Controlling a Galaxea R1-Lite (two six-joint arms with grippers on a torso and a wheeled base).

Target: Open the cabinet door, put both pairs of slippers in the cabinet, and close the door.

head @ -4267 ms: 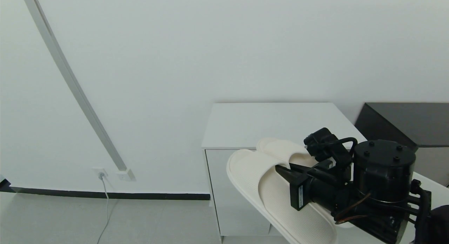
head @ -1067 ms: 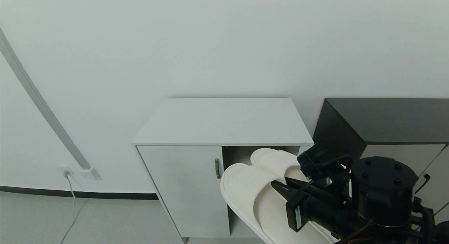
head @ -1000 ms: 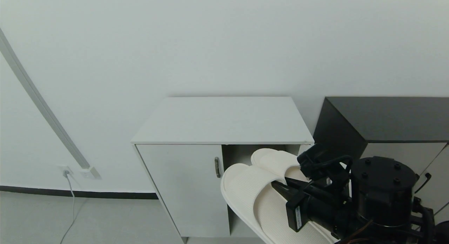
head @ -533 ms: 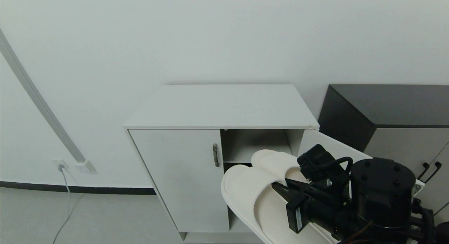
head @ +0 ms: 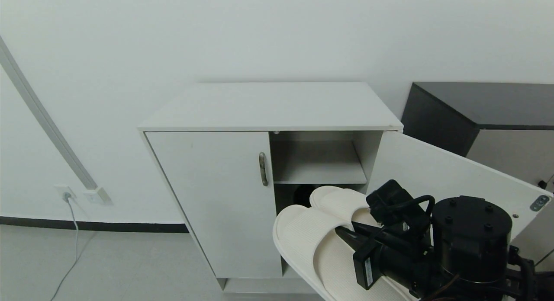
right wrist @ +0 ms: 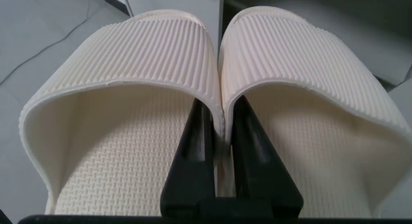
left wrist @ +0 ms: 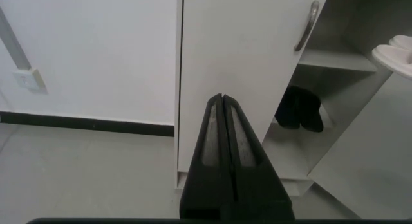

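Right fingers (right wrist: 193, 153) pinch the cream slippers (head: 303, 236), toes pointing at the open cabinet (head: 277, 106); left fingers (left wrist: 212, 137) pressed together.

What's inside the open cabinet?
An upper shelf, bare where visible, and a dark pair of slippers below it. The shut left door hides that side; the white slippers in front cover part of the lower space.

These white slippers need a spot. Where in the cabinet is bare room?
Upper shelf, between the shut left door and open right door, is bare. Lower shelf is crowded: a dark pair sits there. The right pincer holds the white slippers.
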